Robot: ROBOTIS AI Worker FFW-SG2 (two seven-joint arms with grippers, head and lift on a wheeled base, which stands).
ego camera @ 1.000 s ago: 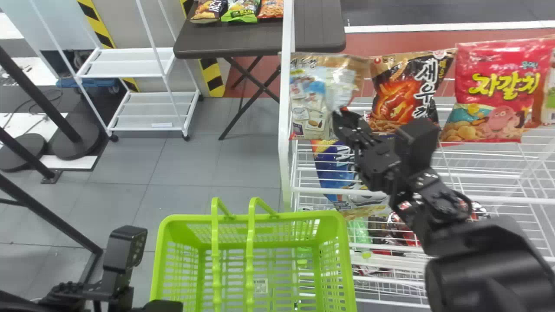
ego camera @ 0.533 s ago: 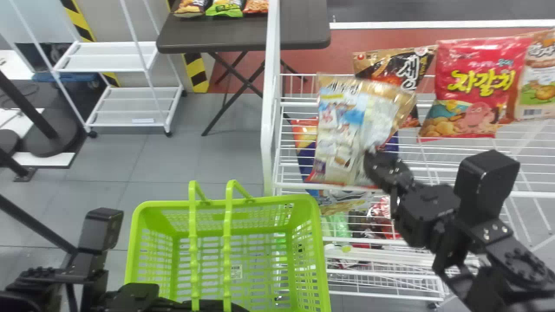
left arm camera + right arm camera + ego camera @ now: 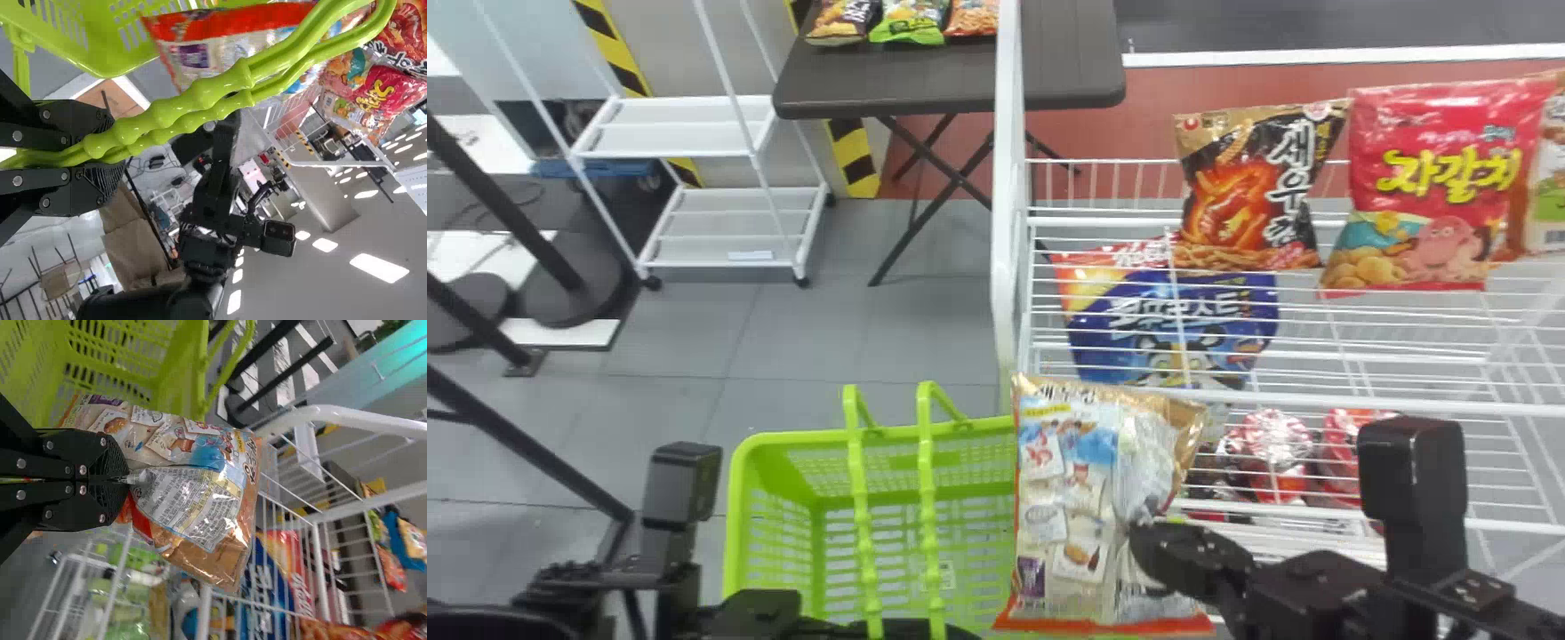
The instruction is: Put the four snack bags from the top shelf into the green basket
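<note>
At lower centre, the right gripper (image 3: 127, 480), closed, pinches the beige snack bag (image 3: 1072, 516) over the green basket's (image 3: 738, 498) right side; the left gripper (image 3: 110, 157) clamps the basket handles (image 3: 220, 93). Seemingly none delivered; black bag (image 3: 1249, 191), red bag (image 3: 1432, 178) and brown bag (image 3: 1551, 187) await, upper right.

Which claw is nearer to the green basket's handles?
Left. The left claw is closed around the handles; the right claw is off to their right, pinching a snack bag.

Black arms (image 3: 1303, 591), round silver screws (image 3: 83, 470), blocky rounded-corner housings (image 3: 1412, 467), thick cylindrical segment (image 3: 133, 303).
</note>
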